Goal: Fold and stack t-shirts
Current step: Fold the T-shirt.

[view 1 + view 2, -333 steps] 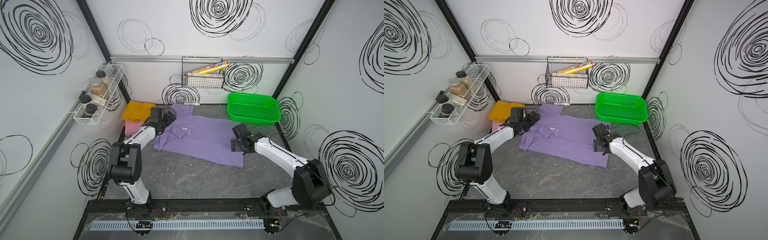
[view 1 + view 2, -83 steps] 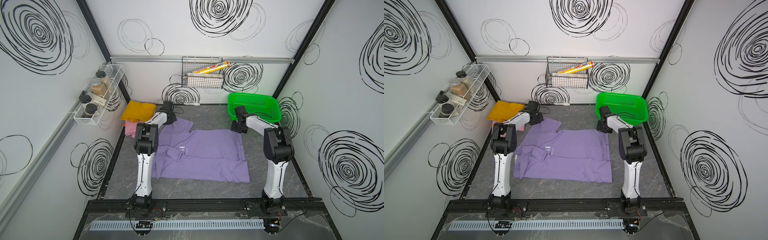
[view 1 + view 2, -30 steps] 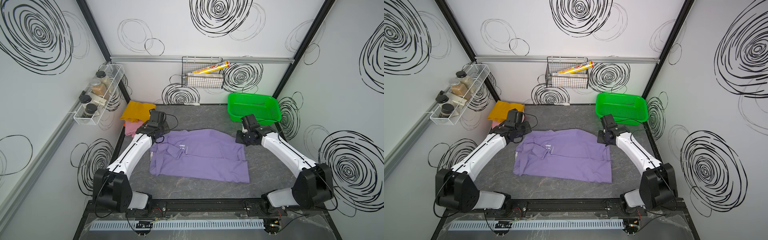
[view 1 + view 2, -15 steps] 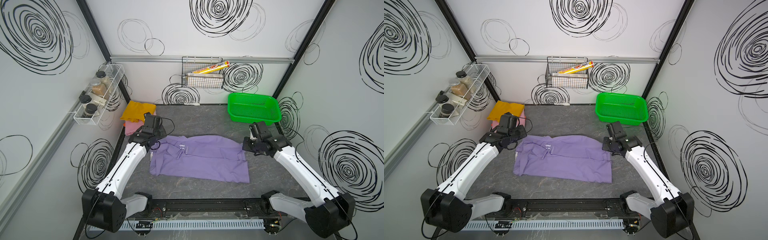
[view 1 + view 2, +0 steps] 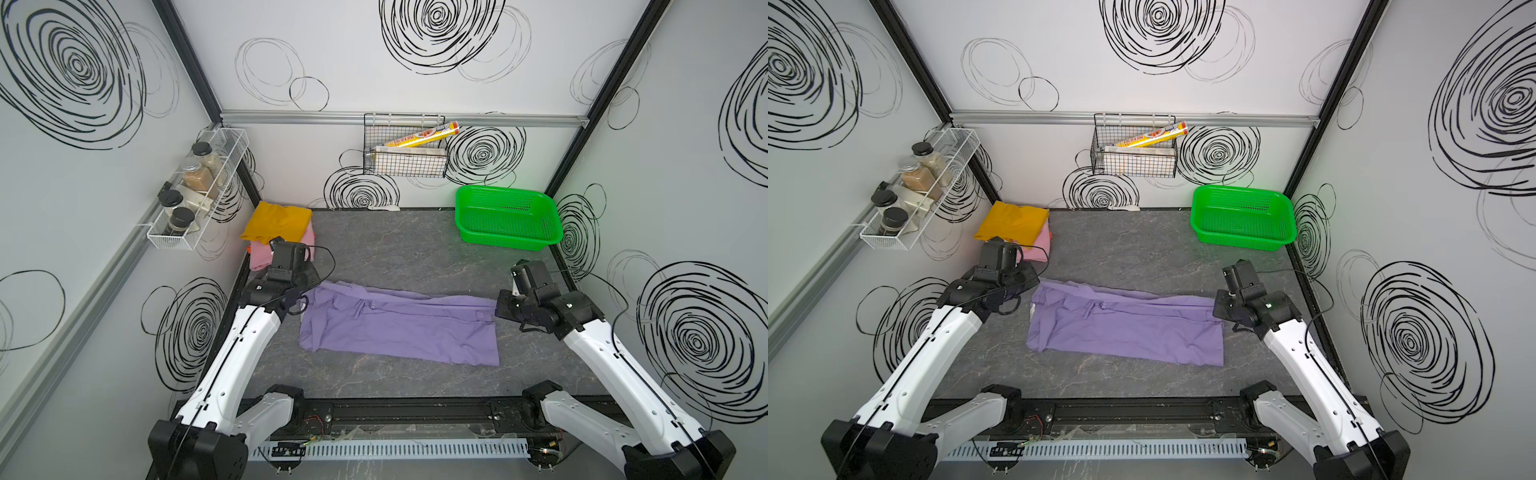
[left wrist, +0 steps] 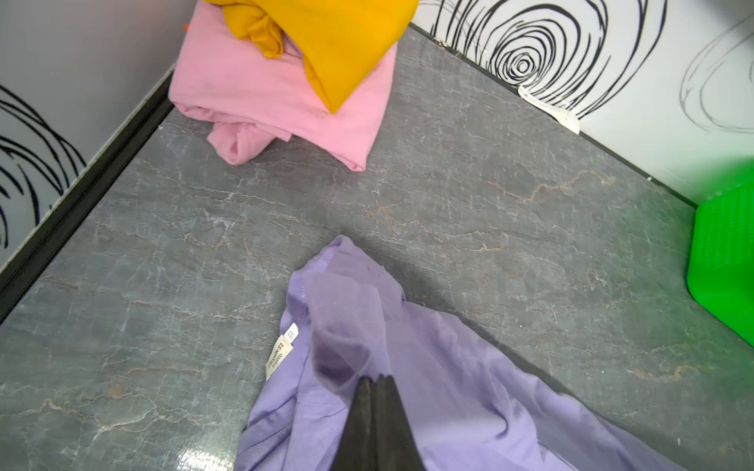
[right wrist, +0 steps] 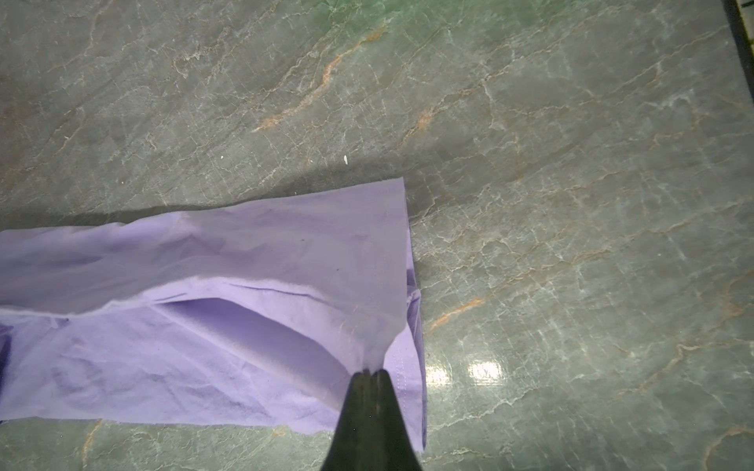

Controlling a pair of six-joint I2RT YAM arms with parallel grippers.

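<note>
Purple cloth is the item in hand. In both top views the purple shirt [image 5: 399, 328] [image 5: 1125, 328] lies on the grey table [image 5: 395, 257], nearer the robot than the green basket [image 5: 498, 239] and well apart from it, as a long narrow band. A second ago it lay broader, its far edge closer to the basket; that edge has since been carried over toward the robot, so the lengthwise fold is nearly laid. The left claw [image 5: 308, 293] sits at the collar end, the end away from the basket, and the right claw [image 5: 498, 309] at the hem end, on the basket's side; fingertips are hidden here. The yellow shirt [image 5: 276, 222] rests folded on the pink shirt [image 5: 258, 259] in the back corner opposite the basket. Left wrist view: the left claw [image 6: 375, 379] is pinched tight on a raised peak of the purple shirt [image 6: 449, 367], just beside the neck label [image 6: 281, 350]. Right wrist view: the right claw [image 7: 369, 373] is clamped on the hem corner of the purple shirt [image 7: 204, 265], the upper layer lifted off the lower with a pocket between. Judgement: the fold is not yet set down; lowering and release come next, then a crosswise fold before stacking.
</note>
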